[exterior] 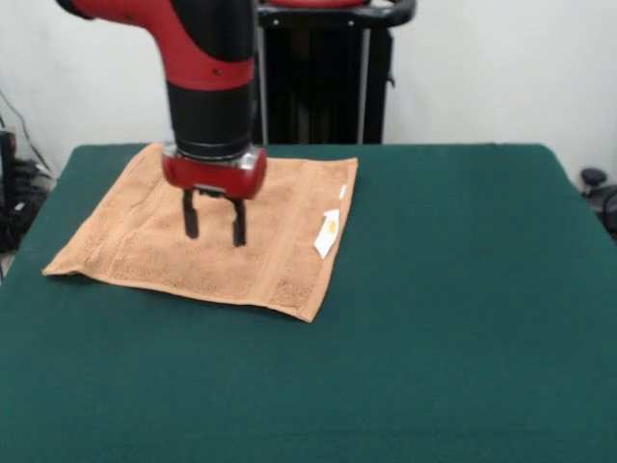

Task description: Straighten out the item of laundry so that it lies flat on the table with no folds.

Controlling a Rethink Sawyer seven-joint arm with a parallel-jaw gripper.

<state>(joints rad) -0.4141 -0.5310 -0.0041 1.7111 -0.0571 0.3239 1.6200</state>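
On the far left part of the table (434,318), the towel (145,241) lies spread out, an orange-tan terry cloth with woven border bands running along its edges. It looks mostly flat; its left corner near the table's left edge seems slightly lifted or curled, and the near right corner comes to a point toward the middle of the table. A white care tag (328,232) lies at the towel's right edge, turned up onto the cloth, with a small yellowish mark on it. A second, smaller white fleck shows higher along the same edge.

The red and black arm (207,68) comes down over the towel's middle. Its gripper (214,224) points straight down, the two dark fingers (191,216) spread apart with a clear gap between them and nothing held. Whether the tips touch the cloth or hang just above it cannot be told from this view. The arm's body hides part of the towel's far edge.

No containers stand on the table. The dark green felt-like cover takes up most of the frame, and the towel occupies only a small share of it. Behind the table stands a black frame (323,77) against a pale wall (501,68). Cables and dark gear (14,193) show at the left edge, and a small dark object (594,179) sits beyond the table's right corner.
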